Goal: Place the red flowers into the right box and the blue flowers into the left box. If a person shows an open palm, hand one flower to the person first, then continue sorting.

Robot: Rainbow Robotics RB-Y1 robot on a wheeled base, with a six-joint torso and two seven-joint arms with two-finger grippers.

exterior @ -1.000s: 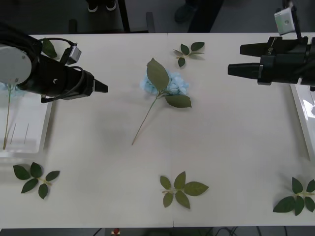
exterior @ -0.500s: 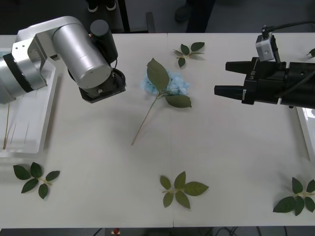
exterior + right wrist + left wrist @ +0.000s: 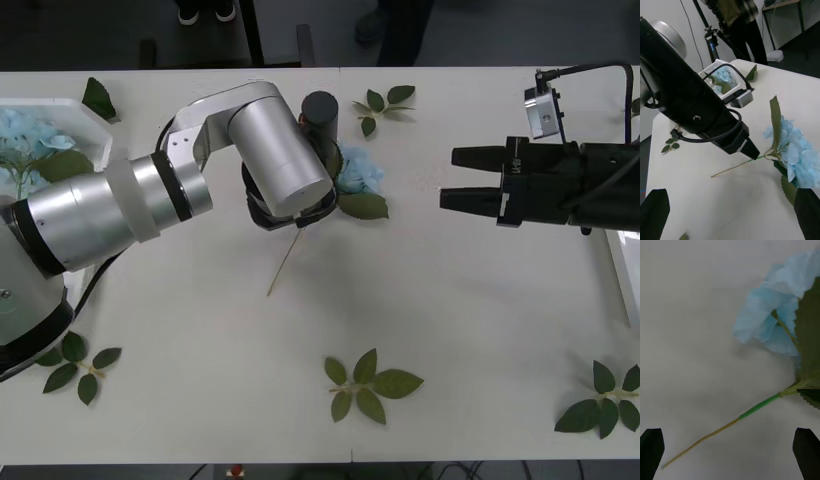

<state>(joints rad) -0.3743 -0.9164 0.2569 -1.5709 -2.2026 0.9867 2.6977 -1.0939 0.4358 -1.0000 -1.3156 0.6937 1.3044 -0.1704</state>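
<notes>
One blue flower [image 3: 358, 172] lies mid-table, toward the far side, bloom pointing far-right and stem [image 3: 283, 264] trailing near-left across the table [image 3: 470, 330]. The left gripper [image 3: 748, 150] hangs directly over it, above the spot where stem meets leaves; in the left wrist view its fingers [image 3: 651, 452] sit wide apart at the corners with the green stem running between them, so it is spread and holding nothing, not yet touching the flower as far as I can tell. The right gripper [image 3: 462, 178] hovers to the right of the bloom, well apart from it, its fingers parted and empty, apparently waiting. The left box [image 3: 85, 120] sits at the far-left corner of the table and already holds blue flowers [image 3: 25, 135] with their leaves, so part of the blue sorting looks done. A sliver of the right box [image 3: 625, 270] shows at the right edge; its contents cannot be made out. No red flowers on the table. Loose leaf sprigs [image 3: 368, 382] are scattered near and far; they are not part of the job. No open palm offered. Judgement: the task is well along; what is left in sight is this one blue flower, to be closed on at the stem, lifted and carried left to its box.
</notes>
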